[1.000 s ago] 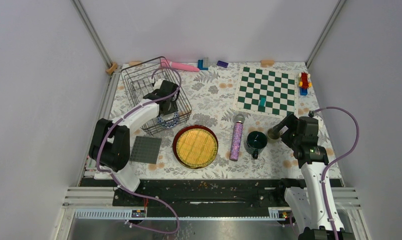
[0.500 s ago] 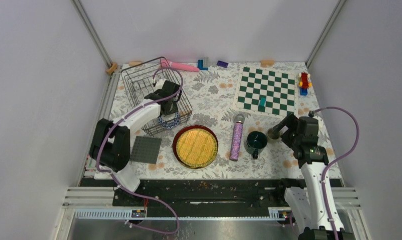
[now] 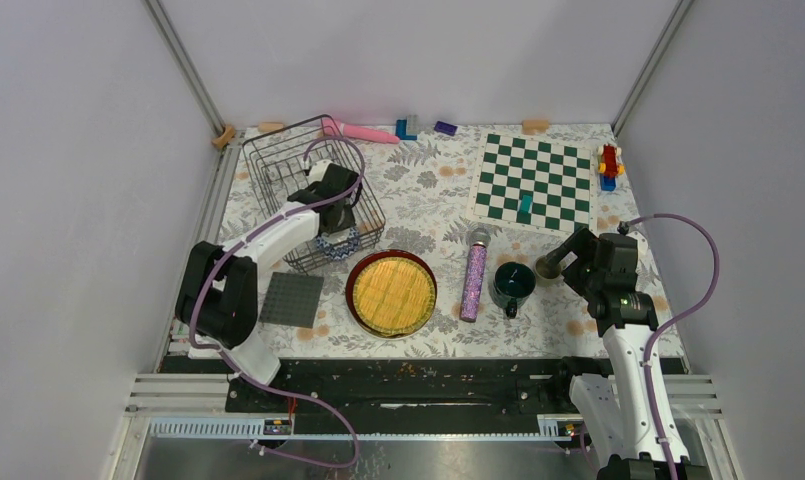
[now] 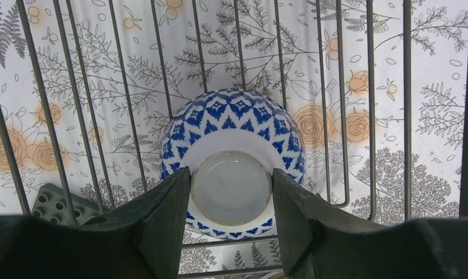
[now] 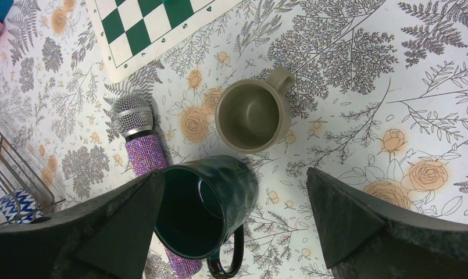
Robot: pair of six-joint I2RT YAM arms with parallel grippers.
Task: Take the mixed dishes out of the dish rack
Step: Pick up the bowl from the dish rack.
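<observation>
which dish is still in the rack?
The blue-and-white bowl, inside the rack between the fingers of the left hand. The yellow plate, dark mug and grey cup are out on the table.

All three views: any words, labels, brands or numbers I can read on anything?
None readable except on the chessboard.
The blue-white bowl carries only a pattern; the teal mug and grey cup are plain; the chessboard shows squares and small numbers along its edge.
The small toys at the far edge are too small to tell.
</observation>
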